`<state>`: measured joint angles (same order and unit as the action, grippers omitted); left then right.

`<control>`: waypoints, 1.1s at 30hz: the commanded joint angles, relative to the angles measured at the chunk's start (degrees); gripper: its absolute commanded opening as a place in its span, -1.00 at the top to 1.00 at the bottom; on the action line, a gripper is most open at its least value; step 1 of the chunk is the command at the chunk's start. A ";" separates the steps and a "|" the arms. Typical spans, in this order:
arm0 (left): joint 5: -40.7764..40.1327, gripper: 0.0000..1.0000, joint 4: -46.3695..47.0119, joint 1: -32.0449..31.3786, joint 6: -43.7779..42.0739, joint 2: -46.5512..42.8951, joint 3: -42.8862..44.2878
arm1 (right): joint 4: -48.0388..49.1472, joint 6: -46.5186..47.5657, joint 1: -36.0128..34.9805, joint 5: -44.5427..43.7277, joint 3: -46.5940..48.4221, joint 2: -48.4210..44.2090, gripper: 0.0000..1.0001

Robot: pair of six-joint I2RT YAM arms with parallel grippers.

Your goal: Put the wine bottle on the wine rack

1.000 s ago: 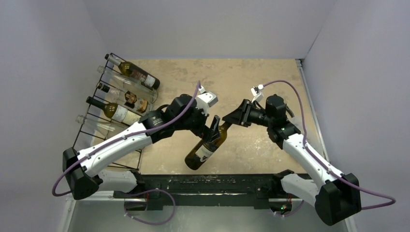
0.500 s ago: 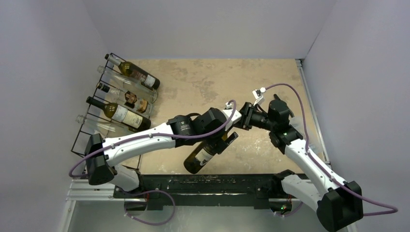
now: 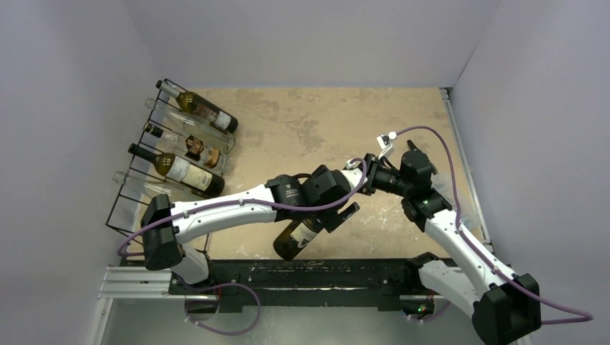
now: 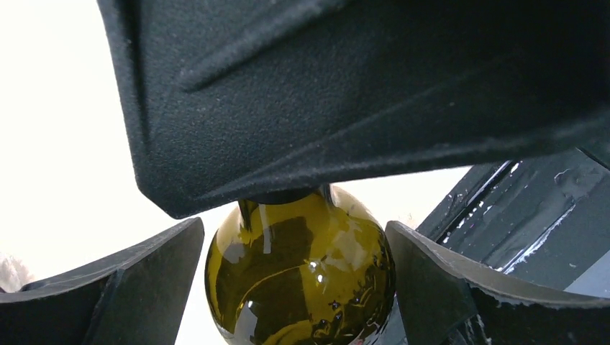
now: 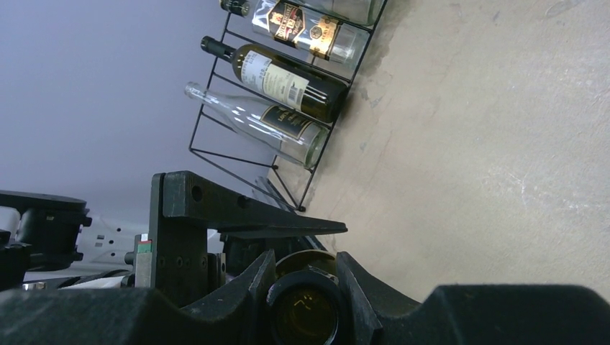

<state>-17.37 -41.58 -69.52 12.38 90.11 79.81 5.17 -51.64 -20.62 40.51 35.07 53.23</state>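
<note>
Left end effector (image 3: 339, 215) is spread wide, one finger on each side of the wine bottle (image 3: 296, 236) just below the shoulder. The left wrist view shows a gap on the left side only, so I judge no grip yet. My right end effector (image 5: 306, 291) is pressed together on the neck, just below the mouth, and carries the bottle alone.

**Bottle position.** The bottle hangs tilted over the near middle of the counter (image 3: 302, 122). Its long axis runs from the base, low and close to the counter's near edge, up and to the right to the neck in my right end effector. My left fingers cross that axis, which suits a grasp on the body.

**Governing relation.** The wine rack (image 3: 121, 188) stands well apart, at the far left of the counter, on my left arm's side. The stored bottles (image 3: 188, 172) lie with necks pointing far-left and bases toward the counter's middle. The held bottle's neck points the opposite way, so I judge a handover to the left arm and a wide turn of the axis are needed.

**Clearances.**
- Open counter lies between bottle and rack.
- The rack's nearest bay looks free, but my left arm partly hides it.
- Side walls stand close behind the rack.
</note>
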 commanded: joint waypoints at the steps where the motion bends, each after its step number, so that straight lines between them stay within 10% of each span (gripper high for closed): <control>1: -2.12 -0.91 -0.46 -0.18 0.04 0.18 2.40 | 4.90 -4.13 -0.04 3.00 1.28 -1.48 1.00; 9: -4.37 -0.27 -2.92 -0.18 0.58 0.33 3.06 | 4.18 -4.26 -0.06 2.62 2.16 -1.46 1.00; 23: -5.82 0.96 -2.91 -0.18 0.15 -3.03 2.98 | 3.19 -4.20 -0.10 1.85 1.92 -1.98 0.07; 33: -6.20 1.00 -2.67 -0.18 0.45 -5.39 1.61 | 2.40 -4.17 -0.05 1.40 2.44 -2.30 -0.47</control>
<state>-20.25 -44.21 -69.89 12.86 88.53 80.60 5.50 -55.31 -20.62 40.62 35.14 52.71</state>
